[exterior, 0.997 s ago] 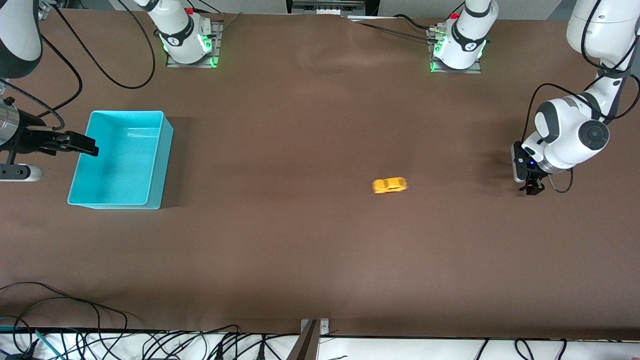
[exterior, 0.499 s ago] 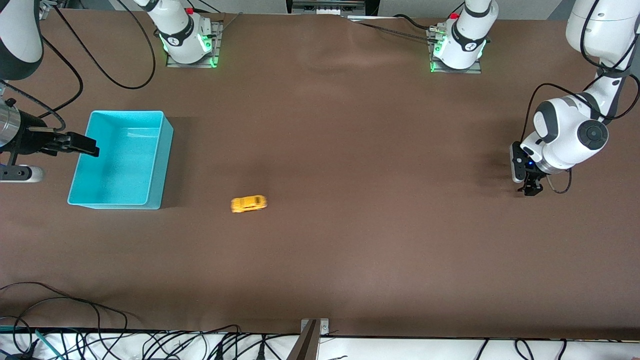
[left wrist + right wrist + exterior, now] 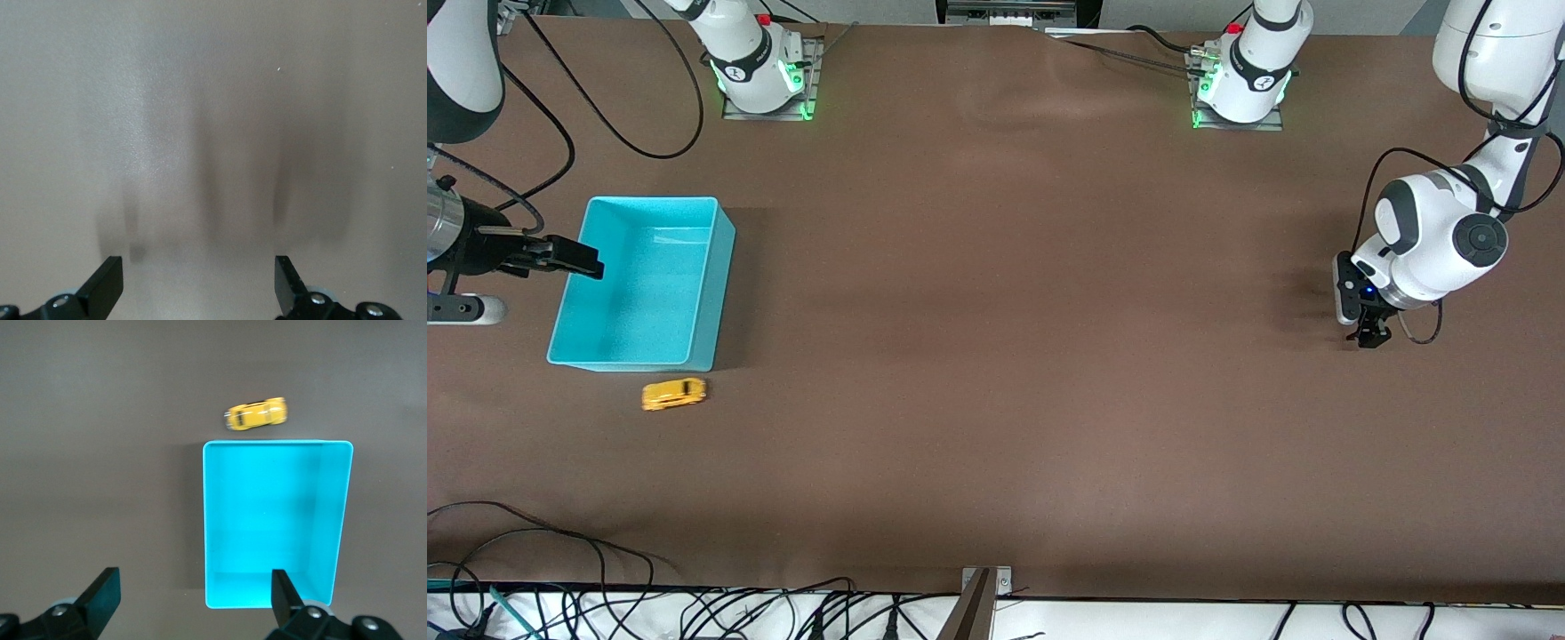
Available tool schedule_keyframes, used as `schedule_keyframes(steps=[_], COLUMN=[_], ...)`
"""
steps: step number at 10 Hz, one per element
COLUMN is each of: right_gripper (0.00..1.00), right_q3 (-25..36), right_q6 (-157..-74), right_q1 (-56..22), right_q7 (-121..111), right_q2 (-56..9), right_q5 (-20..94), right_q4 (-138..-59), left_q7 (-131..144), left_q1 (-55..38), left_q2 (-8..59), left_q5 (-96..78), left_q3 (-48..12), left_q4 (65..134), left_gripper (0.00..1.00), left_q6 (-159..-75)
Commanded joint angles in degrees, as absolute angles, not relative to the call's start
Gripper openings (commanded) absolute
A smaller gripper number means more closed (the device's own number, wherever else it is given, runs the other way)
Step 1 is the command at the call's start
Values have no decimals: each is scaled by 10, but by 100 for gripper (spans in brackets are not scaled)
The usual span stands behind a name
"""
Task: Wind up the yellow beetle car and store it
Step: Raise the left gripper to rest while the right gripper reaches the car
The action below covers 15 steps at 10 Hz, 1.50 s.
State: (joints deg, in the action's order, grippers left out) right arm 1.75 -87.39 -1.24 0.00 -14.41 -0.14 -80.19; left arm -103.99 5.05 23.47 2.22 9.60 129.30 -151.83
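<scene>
- Sitting on the brown desk [image 3: 996, 356], the yellow beetle car [image 3: 673, 393] lies on its wheels just beside the turquoise bin [image 3: 711, 293], nearer to the front camera than the bin and close to the bin's wall without touching it, as far as we can see.
- We see the same car [image 3: 256, 414] in the right wrist view, a little blurred, just outside one short wall of the bin [image 3: 210, 520], whose inside holds nothing.
- Our right claw [image 3: 565, 256] hangs high above the bin's rim toward the right arm's end of the desk; its fingers [image 3: 101, 595] stand apart with nothing between them.
- Our left claw [image 3: 1371, 336] hangs low over bare desk toward the left arm's end, well apart from the car and the bin.
- Its fingers [image 3: 107, 283] are also spread wide and hold nothing, with only the desk surface [image 3: 213, 133] below them.
</scene>
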Motion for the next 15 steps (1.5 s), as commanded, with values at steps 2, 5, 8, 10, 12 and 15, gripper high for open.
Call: schedule_keyframes(steps=[2, 5, 8, 10, 12, 15], right_gripper=[100, 100, 100, 100, 100, 100], right_q3=[17, 17, 16, 16, 16, 20], right_q6=[-875, -875, -872, -867, -866, -865], right_q1=[-11, -12, -20, -22, -20, -13], right_q7=[4, 4, -1, -4, -8, -61], right_q2=[-145, -151, -157, -162, -167, -170], right_q5=[7, 7, 7, 7, 6, -2], right_q4=[-800, -800, -801, -803, -810, -819], left_q7=[-1041, -1041, -1041, -1041, -1041, -1040], left_q1=[53, 49, 34, 22, 12, 9], left_q2=[174, 116, 65, 16, -23, -25], left_q5=[29, 28, 26, 26, 26, 25], left_q3=[96, 95, 95, 94, 95, 88], left_q4=[1298, 1298, 1296, 1292, 1284, 1201], left_gripper=[100, 100, 100, 100, 100, 100], left_q6=[-1498, -1458, -1430, -1400, -1375, -1268])
